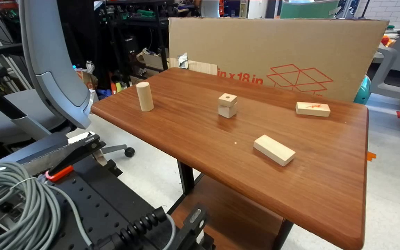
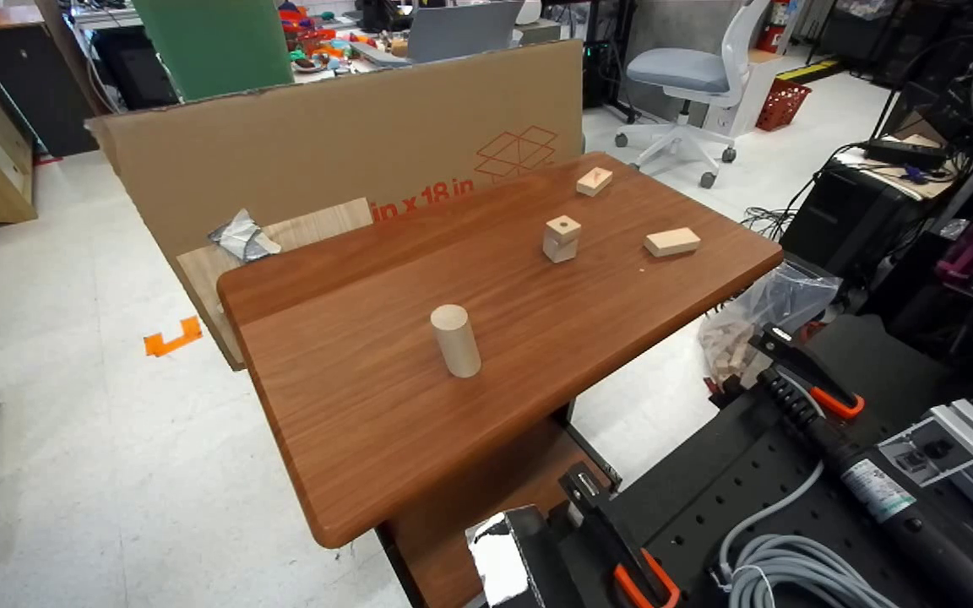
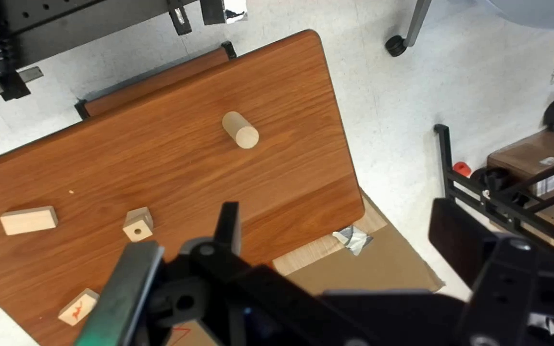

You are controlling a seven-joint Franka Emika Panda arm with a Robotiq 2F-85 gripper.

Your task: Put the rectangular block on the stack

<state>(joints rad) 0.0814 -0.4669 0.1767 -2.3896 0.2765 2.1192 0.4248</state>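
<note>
The rectangular block, a plain pale wooden brick, lies flat on the brown table in both exterior views (image 1: 274, 150) (image 2: 672, 242) and at the left of the wrist view (image 3: 29, 221). The stack is two small pale wooden blocks, the top one with a dark round spot. It stands mid-table in both exterior views (image 1: 227, 105) (image 2: 562, 239) and in the wrist view (image 3: 138, 225). My gripper (image 3: 337, 216) shows only in the wrist view, above the scene. Its fingers are wide apart with nothing between them. Block and stack are apart from it, to the left in that view.
An upright wooden cylinder (image 1: 145, 97) stands toward one table end. A wooden block with a red mark (image 1: 313, 109) lies near the back edge. A tall cardboard sheet (image 1: 255, 45) stands along the table's (image 1: 186, 128) back edge. A black cart with cables (image 1: 92, 194) stands in front.
</note>
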